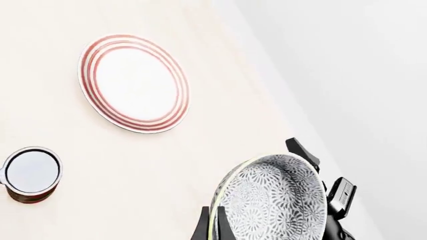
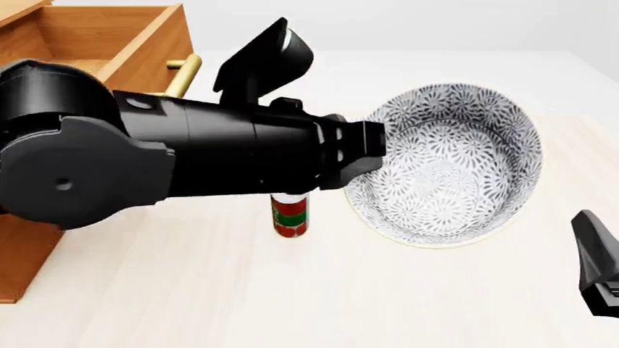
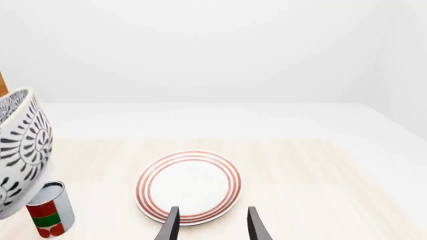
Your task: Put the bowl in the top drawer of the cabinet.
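Above the middle of the table, the left gripper is holding the bowl by its left rim, clear of the surface and tilted so that its patterned inside is facing the front camera. In the left wrist view, the bowl is sitting with its rim between the two dark fingers, so this gripper is clamped on the rim.

At the far left, the cabinet is standing with its top drawer pulled out toward the near side; the brass handle is showing just past the left arm. The bowl is hanging to the right of the drawer, well apart from it, and is not inside it.

Below the left arm, a can with a red and green label is standing upright on the table, just left of the bowl in the front view.

At the near right, the right gripper is hovering with its fingers parted and nothing between them. Beyond its fingertips, the plate with red rings is lying flat on the table. The right wrist view is also showing the bowl raised above the can.
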`<state>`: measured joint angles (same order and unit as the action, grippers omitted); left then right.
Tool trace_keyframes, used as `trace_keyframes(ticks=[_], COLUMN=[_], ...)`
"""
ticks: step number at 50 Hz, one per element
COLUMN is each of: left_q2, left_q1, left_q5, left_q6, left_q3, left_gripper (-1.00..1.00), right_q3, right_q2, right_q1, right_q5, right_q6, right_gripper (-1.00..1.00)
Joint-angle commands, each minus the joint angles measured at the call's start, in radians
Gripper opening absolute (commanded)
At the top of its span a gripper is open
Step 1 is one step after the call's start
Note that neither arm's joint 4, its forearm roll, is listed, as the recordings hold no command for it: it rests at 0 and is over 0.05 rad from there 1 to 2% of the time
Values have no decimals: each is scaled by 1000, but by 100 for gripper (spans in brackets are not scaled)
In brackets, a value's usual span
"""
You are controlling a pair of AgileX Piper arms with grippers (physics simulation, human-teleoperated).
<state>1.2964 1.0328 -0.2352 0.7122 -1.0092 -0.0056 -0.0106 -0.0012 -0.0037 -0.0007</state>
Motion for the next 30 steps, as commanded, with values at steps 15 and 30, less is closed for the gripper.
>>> trace_keyframes(ticks=[15, 30], left_q2=[-107, -160], left_q1=[-98, -173], left_q5=[-131, -176], left_q6=[-39, -43], left_q3=[-92, -109], left_gripper=[-100, -100], right_q3=[0, 0], right_q2=[0, 0], right_q1=[0, 0], right_q5=[0, 0], right_q6=[0, 0], right_gripper=[100, 100])
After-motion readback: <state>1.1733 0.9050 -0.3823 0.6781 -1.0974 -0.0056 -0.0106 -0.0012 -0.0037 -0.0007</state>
